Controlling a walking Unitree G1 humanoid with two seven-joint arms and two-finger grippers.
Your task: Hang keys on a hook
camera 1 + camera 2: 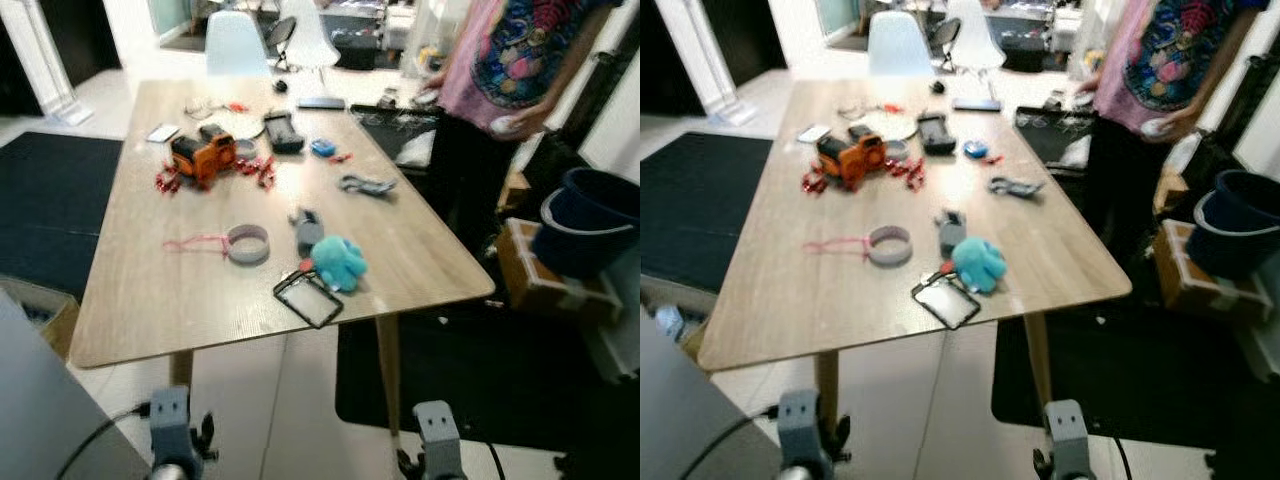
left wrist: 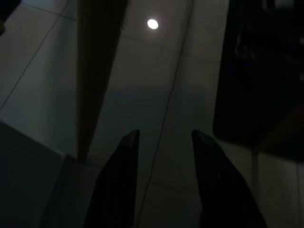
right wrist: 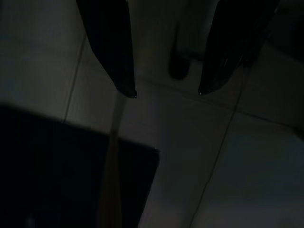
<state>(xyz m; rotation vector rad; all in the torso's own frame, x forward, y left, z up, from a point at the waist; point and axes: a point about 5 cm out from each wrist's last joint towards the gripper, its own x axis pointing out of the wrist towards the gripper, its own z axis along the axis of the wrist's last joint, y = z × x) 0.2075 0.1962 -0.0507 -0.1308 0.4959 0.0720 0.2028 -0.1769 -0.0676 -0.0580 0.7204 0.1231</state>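
Observation:
A wooden table (image 1: 150,300) stands before me with small items on it. A grey metallic bunch that may be the keys (image 1: 367,184) lies toward its right edge. A teal plush charm (image 1: 338,262) lies nearer, beside a grey fob (image 1: 308,230) and a black-framed card (image 1: 308,298). Both arms hang low in front of the table's near edge, the left arm (image 1: 170,425) and the right arm (image 1: 437,430). My left gripper (image 2: 164,134) is open over dim floor tiles beside a table leg. My right gripper (image 3: 166,93) is open over tiles and a dark rug.
An orange toy vehicle (image 1: 203,155), a grey ring with a pink cord (image 1: 247,243) and other clutter cover the table. A person in a pink shirt (image 1: 500,60) stands at its far right. A blue bucket (image 1: 590,220) on a box sits right. A white chair (image 1: 237,42) is behind.

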